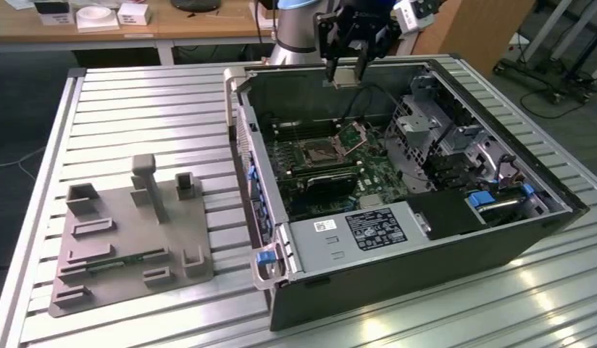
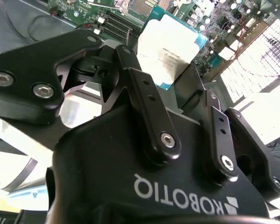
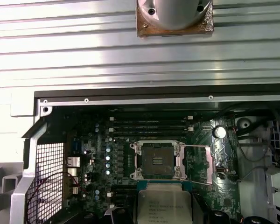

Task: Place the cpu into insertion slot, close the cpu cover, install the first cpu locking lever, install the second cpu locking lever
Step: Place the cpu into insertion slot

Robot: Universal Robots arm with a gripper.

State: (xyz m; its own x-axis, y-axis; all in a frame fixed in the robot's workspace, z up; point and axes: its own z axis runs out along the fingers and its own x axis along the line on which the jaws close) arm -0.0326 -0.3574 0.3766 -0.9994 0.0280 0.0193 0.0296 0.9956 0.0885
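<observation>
Now | fingers clamped on cpu; printed lines on its top | insertion slot bare; cpu cover open

Silver-topped cpu held aloft, dark-centred insertion slot bare, cpu cover swung open beside it

On a slatted aluminium table sat an open black metal computer case, a grey moulded fixture plate at the exterior view's left; a square silvery-rimmed insertion slot lay inside.
</observation>
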